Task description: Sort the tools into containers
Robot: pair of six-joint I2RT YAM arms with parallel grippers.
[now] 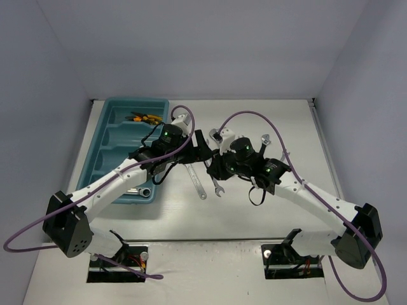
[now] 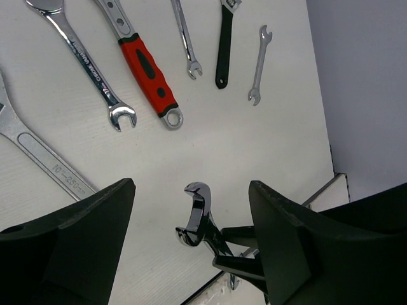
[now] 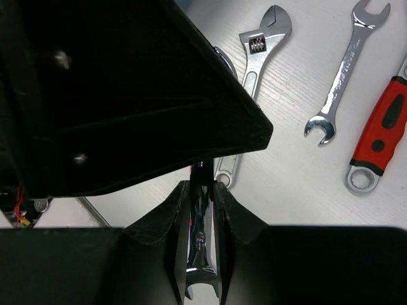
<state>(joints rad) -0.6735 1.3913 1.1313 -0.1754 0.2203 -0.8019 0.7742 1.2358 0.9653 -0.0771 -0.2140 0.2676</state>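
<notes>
My right gripper [image 3: 202, 189] is shut on a chrome open-end wrench [image 3: 202, 229], gripping its shaft. In the left wrist view the wrench's jaw head [image 2: 198, 213] sticks up between the wide-apart fingers [image 2: 95, 232] of my left gripper [image 2: 191, 219], which is open and does not touch it. From above, both grippers [image 1: 202, 149] [image 1: 213, 167] meet over the table's middle, just right of the teal tray [image 1: 105, 143] with its long containers. Orange-handled pliers [image 1: 143, 117] lie in the far compartment and a wrench [image 1: 145, 190] in the near one.
Loose tools lie on the table: a red-handled wrench [image 2: 149, 70], a combination wrench [image 2: 89, 63], a black-handled adjustable wrench [image 2: 222, 44], two small wrenches [image 2: 186, 41] [image 2: 257, 63] and a chrome adjustable wrench [image 3: 261, 44]. Grey walls enclose the table.
</notes>
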